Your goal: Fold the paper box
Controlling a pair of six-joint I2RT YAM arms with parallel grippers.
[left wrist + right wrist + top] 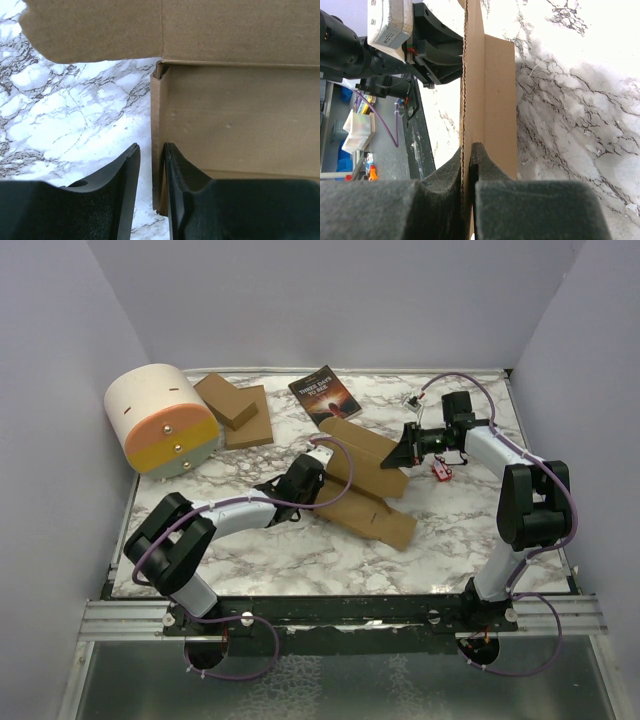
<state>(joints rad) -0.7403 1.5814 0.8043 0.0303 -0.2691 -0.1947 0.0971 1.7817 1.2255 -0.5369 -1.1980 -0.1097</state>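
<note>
Plain brown die-cut cardboard paper box [372, 512] mid-table, partly raised. My right gripper [468, 149] pinches sheet edge. My left gripper [151, 149] straddles upright side flap, pads close; clamped or not, cannot tell. Judgement: right anchors, left turns flap along crease, slowly. Count: one box, two grippers, one dark-covered book [325, 393], one stack of flat cardboard pieces [235, 412].

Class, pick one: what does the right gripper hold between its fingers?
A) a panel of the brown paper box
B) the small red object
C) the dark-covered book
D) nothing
A: in the right wrist view the right gripper is closed on a thin edge of the paper box.
</note>
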